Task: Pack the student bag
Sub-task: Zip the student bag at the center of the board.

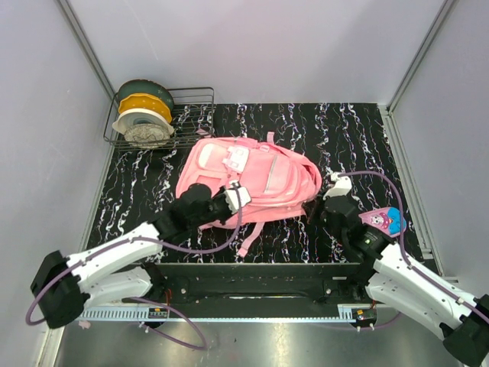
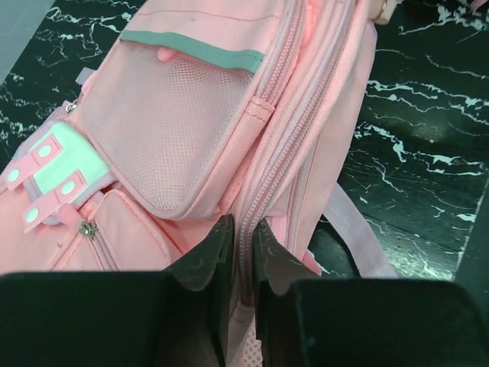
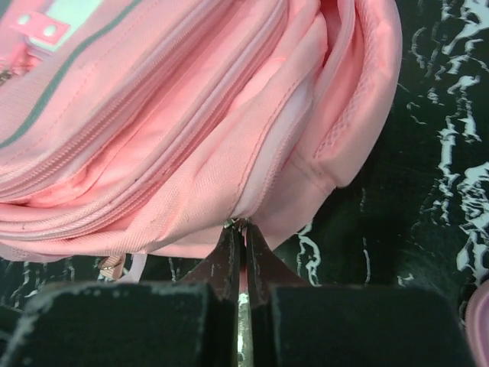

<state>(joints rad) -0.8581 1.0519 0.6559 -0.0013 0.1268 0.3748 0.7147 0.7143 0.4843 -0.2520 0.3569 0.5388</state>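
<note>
Pink fabric looks limp: my left tool (image 2: 243, 226) pinches the student bag (image 1: 260, 176) at its zip, my right tool (image 3: 238, 226), fully closed, its edge seam.

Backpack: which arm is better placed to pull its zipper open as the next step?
Probably the right. The right gripper is shut at a seam end on the backpack, seemingly on a zipper pull. The left gripper only pinches a fabric ridge, which steadies it.
</note>
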